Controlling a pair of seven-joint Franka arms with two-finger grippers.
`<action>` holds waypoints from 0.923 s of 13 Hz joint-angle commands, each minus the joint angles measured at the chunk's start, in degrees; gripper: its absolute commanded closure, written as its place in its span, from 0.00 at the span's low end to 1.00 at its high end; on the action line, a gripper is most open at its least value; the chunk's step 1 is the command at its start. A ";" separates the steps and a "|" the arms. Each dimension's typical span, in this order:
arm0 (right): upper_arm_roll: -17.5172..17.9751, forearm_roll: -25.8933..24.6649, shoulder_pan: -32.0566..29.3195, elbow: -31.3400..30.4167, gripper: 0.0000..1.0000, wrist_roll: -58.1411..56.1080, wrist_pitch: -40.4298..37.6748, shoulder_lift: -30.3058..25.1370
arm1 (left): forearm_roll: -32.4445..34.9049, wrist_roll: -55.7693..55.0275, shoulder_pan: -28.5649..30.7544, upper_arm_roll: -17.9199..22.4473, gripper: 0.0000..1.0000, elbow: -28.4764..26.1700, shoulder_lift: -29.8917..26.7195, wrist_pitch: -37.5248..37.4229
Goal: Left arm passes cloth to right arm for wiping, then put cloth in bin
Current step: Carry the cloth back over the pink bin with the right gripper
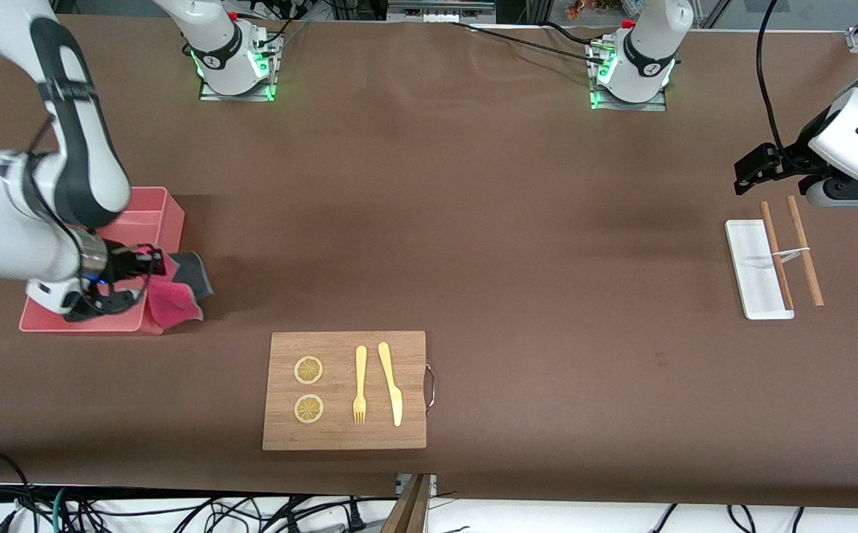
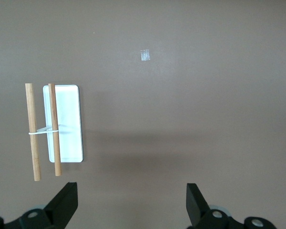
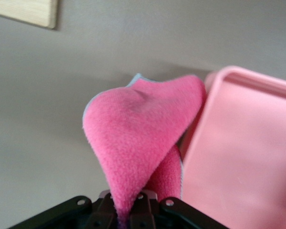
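Note:
My right gripper [image 1: 149, 268] is shut on the crimson-pink cloth [image 1: 173, 300] above the wall of the light pink bin [image 1: 151, 211] that faces the table's middle. The cloth hangs from the jaws beside that wall, with its grey back showing. In the right wrist view the cloth [image 3: 138, 138] folds out of the shut right gripper [image 3: 128, 210], and the bin [image 3: 248, 157] lies right beside it. My left gripper [image 1: 751, 174] waits open over the table at the left arm's end. Nothing is between its fingers [image 2: 66, 200] in the left wrist view.
A wooden cutting board [image 1: 345, 390] lies near the front camera, bearing a fork, a knife and two lemon slices. A small white tray [image 1: 751, 274] with two tied wooden sticks [image 1: 802, 248] along its side lies under the left gripper's end of the table.

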 commanded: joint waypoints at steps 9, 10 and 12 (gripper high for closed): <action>-8.61 -5.97 0.11 -4.22 1.00 -0.61 -8.33 -13.77 | -0.87 -0.32 0.11 0.10 0.00 0.95 0.30 -0.85; -8.52 -5.97 0.11 -4.31 0.67 -0.61 -8.33 -13.77 | -0.87 -0.32 0.11 0.10 0.00 0.95 0.30 -0.85; -8.52 -5.97 0.11 -4.05 0.00 -0.61 -7.89 -13.86 | -0.87 -0.32 0.11 0.10 0.00 0.95 0.30 -0.85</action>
